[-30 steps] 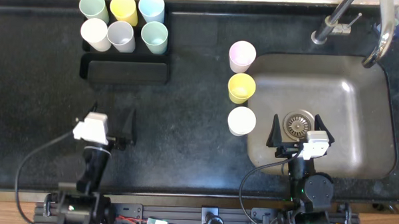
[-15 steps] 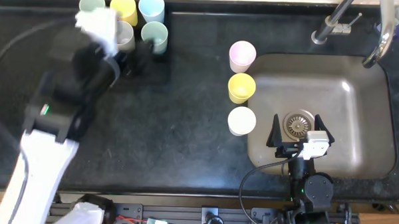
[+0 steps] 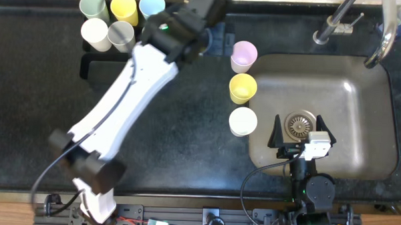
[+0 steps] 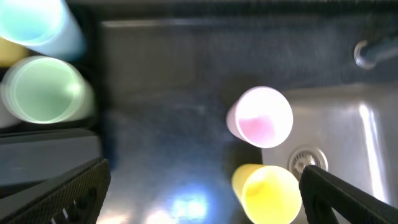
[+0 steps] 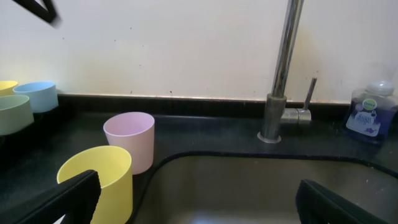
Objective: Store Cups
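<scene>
Black tabletop ran from the cup rack at its far left corner to the sink on the right. Between them, near the far edge, the pink cup stood upright, mouth up, the yellow cup just beside it. My left jaws hung wide open above bare tabletop, the pink cup ahead and sinkward. My right jaws, also open, sat over the sink, farther off.

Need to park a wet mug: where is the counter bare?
Bare: the black countertop in front of the black cup tray, and between the white left arm and the steel sink. Crowded: the sink's left rim, lined with pink cup, yellow cup, white cup.
</scene>
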